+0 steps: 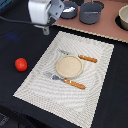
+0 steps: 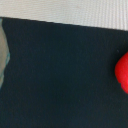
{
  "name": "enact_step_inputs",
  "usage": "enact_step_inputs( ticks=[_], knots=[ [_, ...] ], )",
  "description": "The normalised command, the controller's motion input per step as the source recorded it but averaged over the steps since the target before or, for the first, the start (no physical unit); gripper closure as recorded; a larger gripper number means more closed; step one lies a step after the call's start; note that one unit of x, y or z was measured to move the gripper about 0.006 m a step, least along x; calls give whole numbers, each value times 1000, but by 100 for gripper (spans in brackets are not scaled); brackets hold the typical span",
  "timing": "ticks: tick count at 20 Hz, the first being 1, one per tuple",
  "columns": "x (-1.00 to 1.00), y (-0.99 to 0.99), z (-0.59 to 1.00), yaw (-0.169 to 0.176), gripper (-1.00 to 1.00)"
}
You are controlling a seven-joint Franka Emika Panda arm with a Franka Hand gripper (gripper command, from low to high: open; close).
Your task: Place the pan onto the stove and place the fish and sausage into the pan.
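The red rounded tomato (image 1: 20,64) lies on the dark table at the exterior view's left, beside the placemat; it also shows at the edge of the wrist view (image 2: 122,71). The small dark grey pan (image 1: 68,9) stands on the left end of the pinkish-brown stove (image 1: 102,29), with something whitish inside it that may be the fish. Its long handle is hidden behind my arm. My gripper (image 1: 46,30) hangs above the dark table, between the pan and the tomato and well above the tomato. Its fingers are too blurred to read and nothing shows in them.
A larger grey pot (image 1: 91,12) stands on the stove to the right of the pan. A black burner disc (image 1: 123,17) shows at the stove's right edge. The striped placemat (image 1: 95,75) carries a beige plate (image 1: 68,66), a fork (image 1: 80,57) and a knife (image 1: 67,81) with orange handles.
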Motion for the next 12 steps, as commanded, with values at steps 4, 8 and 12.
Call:
enact_step_inputs(
  ticks=[4,8,12],
  knots=[
    [0,-529,-189,-174,-100],
    [0,-484,-220,-191,-100],
    [0,-631,-234,-135,-100]
  ],
)
